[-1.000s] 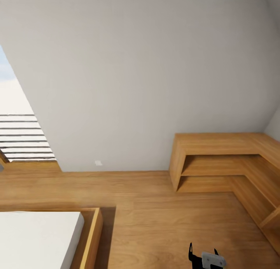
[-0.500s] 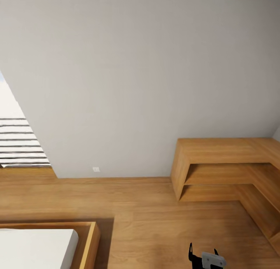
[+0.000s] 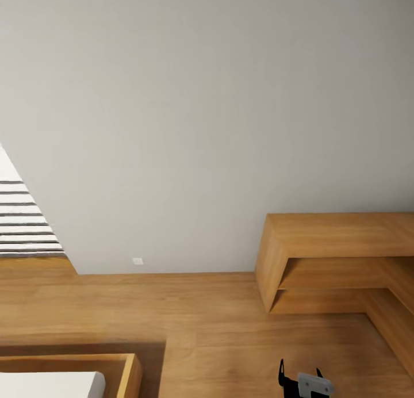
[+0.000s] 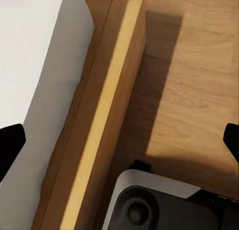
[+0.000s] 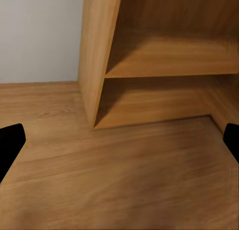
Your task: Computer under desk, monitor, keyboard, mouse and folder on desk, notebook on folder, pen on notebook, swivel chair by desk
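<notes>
I am in the bedroom, facing a pale grey wall (image 3: 207,127) above a light wood plank floor (image 3: 218,340). None of the desk things are in sight. My left gripper (image 4: 119,142) is open over the edge of a bed, its black fingertips (image 4: 10,145) wide apart with nothing between them. My right gripper (image 5: 119,140) is open too, low over the floor and pointing at a wooden shelf unit. A black and grey piece of my right arm (image 3: 302,382) pokes in at the head view's lower edge.
A bed with a white mattress and wooden frame (image 3: 123,375) (image 4: 102,115) lies at the lower left. A low L-shaped light wood shelf unit (image 3: 339,237) (image 5: 149,55) fills the right corner. A window with slatted blinds (image 3: 23,219) is at the left. My base (image 4: 159,205) is beside the bed.
The whole head picture has shifted: the bed and window slide out at the lower left and the shelf unit sits lower, so the camera has moved. The arm piece keeps its place.
</notes>
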{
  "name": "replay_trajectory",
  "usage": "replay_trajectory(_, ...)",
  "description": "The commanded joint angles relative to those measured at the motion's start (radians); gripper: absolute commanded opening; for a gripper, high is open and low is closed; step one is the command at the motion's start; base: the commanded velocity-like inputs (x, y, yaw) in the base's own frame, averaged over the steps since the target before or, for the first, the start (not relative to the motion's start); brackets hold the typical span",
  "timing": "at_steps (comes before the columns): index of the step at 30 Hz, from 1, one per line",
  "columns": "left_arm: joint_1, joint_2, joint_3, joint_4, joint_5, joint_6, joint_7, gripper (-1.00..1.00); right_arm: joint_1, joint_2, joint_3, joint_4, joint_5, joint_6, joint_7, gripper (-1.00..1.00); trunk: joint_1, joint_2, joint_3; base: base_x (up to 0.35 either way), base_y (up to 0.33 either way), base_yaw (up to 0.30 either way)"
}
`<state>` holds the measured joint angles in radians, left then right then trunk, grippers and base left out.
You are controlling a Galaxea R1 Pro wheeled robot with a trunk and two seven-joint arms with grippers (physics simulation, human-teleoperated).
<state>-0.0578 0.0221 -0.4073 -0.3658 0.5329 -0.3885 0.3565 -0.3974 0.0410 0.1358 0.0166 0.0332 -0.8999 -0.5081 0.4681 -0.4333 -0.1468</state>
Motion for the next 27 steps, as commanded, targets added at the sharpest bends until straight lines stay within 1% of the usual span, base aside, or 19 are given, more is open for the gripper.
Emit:
replay_trajectory(1, -0.001, 0.001, -0.008, -0.001, 0.006, -0.003, 0.007, 1.00, -0.001, 0.001, 0.007, 0.002, 0.004, -0.001, -0.010, 1.00, 0.001, -0.002, -0.002, 0.326, 0.000, 0.000)
replay_trajectory(13, -0.001, 0.001, -0.009, 0.000, 0.007, -0.003, 0.007, 1.00, -0.001, 0.001, 0.007, 0.002, 0.004, -0.001, -0.010, 1.00, 0.001, -0.002, -0.002, 0.326, 0.000, -0.010)
replay_trajectory(18, -0.001, 0.001, -0.009, 0.001, 0.007, -0.003, 0.007, 1.00, -0.001, 0.001, 0.007, 0.003, 0.004, -0.001, -0.010, 1.00, 0.001, -0.002, -0.002, 0.326, 0.000, -0.194)
replay_trajectory(27, -0.001, 0.001, -0.009, 0.001, 0.007, -0.003, 0.007, 1.00, -0.001, 0.000, 0.007, 0.003, 0.004, -0.001, -0.010, 1.00, 0.001, -0.002, -0.002, 0.326, 0.000, -0.249)
